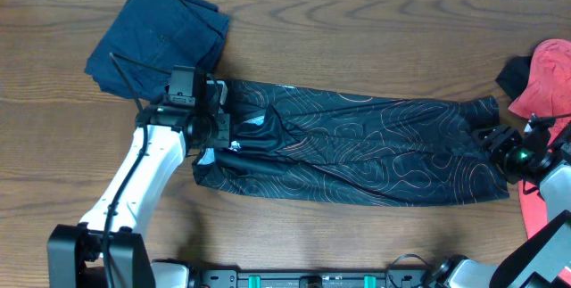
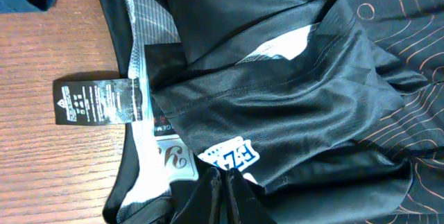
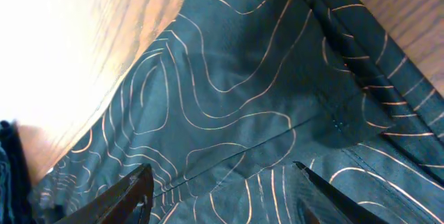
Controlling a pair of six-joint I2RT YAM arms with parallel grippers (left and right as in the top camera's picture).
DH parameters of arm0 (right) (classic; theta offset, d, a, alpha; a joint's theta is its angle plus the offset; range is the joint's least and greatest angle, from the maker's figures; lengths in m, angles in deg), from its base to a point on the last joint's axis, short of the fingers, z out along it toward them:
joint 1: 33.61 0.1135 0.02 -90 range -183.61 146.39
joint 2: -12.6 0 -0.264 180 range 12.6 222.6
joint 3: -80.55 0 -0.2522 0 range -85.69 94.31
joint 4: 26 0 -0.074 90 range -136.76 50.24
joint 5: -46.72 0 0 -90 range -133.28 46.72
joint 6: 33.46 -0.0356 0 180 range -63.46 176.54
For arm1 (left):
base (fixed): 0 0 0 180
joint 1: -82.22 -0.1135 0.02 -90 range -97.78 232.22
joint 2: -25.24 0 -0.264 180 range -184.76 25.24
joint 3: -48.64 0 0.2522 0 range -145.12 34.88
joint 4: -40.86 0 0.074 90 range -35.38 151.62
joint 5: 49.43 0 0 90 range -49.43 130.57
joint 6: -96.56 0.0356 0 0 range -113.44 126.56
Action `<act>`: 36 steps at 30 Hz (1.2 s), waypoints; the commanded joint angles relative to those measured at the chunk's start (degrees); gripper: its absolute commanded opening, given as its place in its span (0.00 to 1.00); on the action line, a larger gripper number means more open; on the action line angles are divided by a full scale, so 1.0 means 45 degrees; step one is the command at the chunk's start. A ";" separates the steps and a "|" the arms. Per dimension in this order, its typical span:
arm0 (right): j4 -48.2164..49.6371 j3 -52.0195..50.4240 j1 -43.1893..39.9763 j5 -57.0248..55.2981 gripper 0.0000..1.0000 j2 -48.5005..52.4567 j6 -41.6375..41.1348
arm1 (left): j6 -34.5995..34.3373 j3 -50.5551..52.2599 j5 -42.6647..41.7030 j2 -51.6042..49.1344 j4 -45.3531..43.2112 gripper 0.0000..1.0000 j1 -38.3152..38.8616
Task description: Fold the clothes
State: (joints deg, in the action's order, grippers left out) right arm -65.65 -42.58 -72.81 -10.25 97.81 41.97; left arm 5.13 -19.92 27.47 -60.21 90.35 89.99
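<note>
Brown wood-grain table [image 1: 357,3], three garments on it. Far left at the back: folded navy garment [image 1: 161,34], not ours. Just right of it the left gripper [image 1: 220,136] sits over the jersey's left end, jaws shut but empty above the black fabric next to the collar and its black label [image 2: 97,100] (wrist view shows cloth bunched up below the fingertips). The jersey [image 1: 375,150] lies mid-table, already narrowed into a long band; its long axis runs straight left-right, from one claw to the other. At its right end the right gripper [image 1: 493,141] hangs low over the contour-line fabric with fingers [image 3: 132,196] spread apart, nothing pinched that I can see. Coral-red garment [image 1: 549,78] is beyond it at the right edge, apart from the jersey. Key relation: each arm owns one end of the band, so my guess is the next fold goes end-over-end along that axis, and both claws need to close on their ends first.
</note>
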 commanded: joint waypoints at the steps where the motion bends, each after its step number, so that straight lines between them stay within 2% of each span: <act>1: -0.0131 0.0073 -0.0112 -0.0772 0.61 0.0068 0.0199 | 0.0219 -0.0121 0.0209 -0.0165 -0.0010 0.07 0.0015; 3: -0.0291 0.0073 -0.0121 -0.1739 0.61 0.0068 -0.0102 | 0.0219 -0.0121 0.0204 -0.0165 -0.0015 0.08 0.0015; 6: -0.0597 0.0073 -0.0121 -0.3565 0.63 0.0068 -0.0476 | 0.0214 -0.0121 0.0199 -0.0165 -0.0010 0.17 0.0015; 7: -0.0607 0.0073 -0.0121 -0.3745 0.63 0.0068 -0.0471 | 0.0214 -0.0121 0.0194 -0.0165 0.0015 0.26 0.0015; 8: -0.0602 0.0073 -0.0121 -0.3769 0.63 0.0068 -0.0471 | 0.0214 -0.0117 0.0194 -0.0165 0.0044 0.30 0.0015; 11: -0.0826 0.0073 -0.0117 -0.4046 0.63 0.0068 -0.0476 | 0.0209 0.0053 0.0185 -0.0170 0.0087 0.37 0.0015; 14: -0.1413 0.0058 -0.0117 -0.5017 0.50 0.0083 -0.1005 | 0.0160 0.0321 -0.0141 -0.0170 0.0092 0.46 0.0015; 15: -0.1535 0.0049 -0.0107 -0.4988 0.49 0.0117 -0.1044 | 0.0160 0.0432 -0.0214 -0.0170 0.0087 0.49 0.0015; 20: -0.1826 0.0034 -0.0107 -0.5017 0.50 0.0461 -0.1044 | 0.0160 0.0835 -0.0233 -0.0170 0.0151 0.53 0.0015; 28: -0.1273 0.0029 -0.0107 -0.4998 0.49 0.1651 -0.1049 | 0.0160 0.1307 -0.0238 -0.0170 0.0223 0.53 0.0015; 34: -0.1146 0.0097 -0.0151 -0.4896 0.08 0.1996 -0.1258 | 0.0160 0.1574 -0.0238 -0.0170 0.0063 0.52 0.0015; 36: -0.1370 0.0282 -0.0214 -0.4852 0.01 0.1914 -0.1389 | 0.0160 0.1710 -0.0238 -0.0175 -0.0053 0.48 0.0015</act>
State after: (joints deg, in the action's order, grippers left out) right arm -70.96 -41.49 -72.88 -32.34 105.03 36.99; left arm 5.26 -13.30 26.96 -60.49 90.39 89.99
